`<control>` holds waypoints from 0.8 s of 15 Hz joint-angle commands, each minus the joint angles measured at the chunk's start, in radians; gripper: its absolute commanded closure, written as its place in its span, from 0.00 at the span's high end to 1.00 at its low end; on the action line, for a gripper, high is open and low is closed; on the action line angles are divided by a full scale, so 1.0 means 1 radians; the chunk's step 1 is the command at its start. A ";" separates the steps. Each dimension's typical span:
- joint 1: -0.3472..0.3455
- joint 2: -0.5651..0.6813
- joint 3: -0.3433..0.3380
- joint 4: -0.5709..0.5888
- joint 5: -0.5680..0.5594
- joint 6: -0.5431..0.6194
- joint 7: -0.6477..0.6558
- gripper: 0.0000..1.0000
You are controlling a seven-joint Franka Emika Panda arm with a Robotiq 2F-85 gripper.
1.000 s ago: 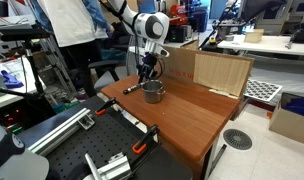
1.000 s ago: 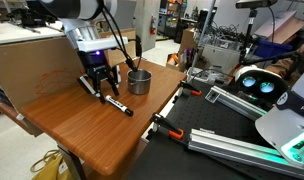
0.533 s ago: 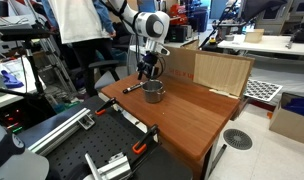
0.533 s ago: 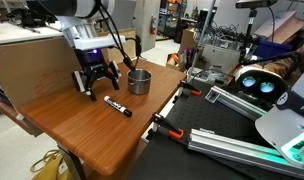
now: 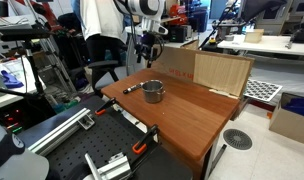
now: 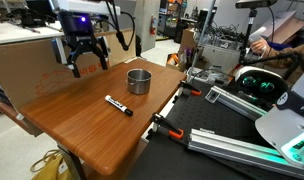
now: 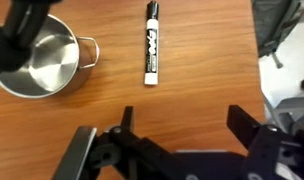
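Note:
My gripper (image 5: 147, 48) (image 6: 82, 60) hangs open and empty well above the wooden table (image 5: 192, 115) (image 6: 82, 120). Below it a black marker with a white label (image 5: 131, 90) (image 6: 117, 104) (image 7: 150, 42) lies flat on the wood. Beside the marker stands a small steel pot (image 5: 153, 91) (image 6: 139, 81) (image 7: 37, 62) with a short handle. In the wrist view the gripper (image 7: 182, 112) has its two dark fingers spread wide over bare wood, nothing between them.
A cardboard box (image 5: 217, 70) stands at the back of the table. A person (image 5: 92, 30) stands close behind the arm. Clamps (image 6: 168, 126) grip the edge of the black board beside the table, and metal rails (image 5: 52, 130) lie on it.
The gripper opened, let go of the marker and rose away from the table. The marker now lies free next to the pot.

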 commanded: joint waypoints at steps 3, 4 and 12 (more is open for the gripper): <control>-0.008 -0.289 0.017 -0.294 0.014 0.171 -0.037 1.00; -0.001 -0.203 0.012 -0.176 0.000 0.089 -0.010 1.00; -0.005 -0.279 0.015 -0.280 0.000 0.147 -0.017 1.00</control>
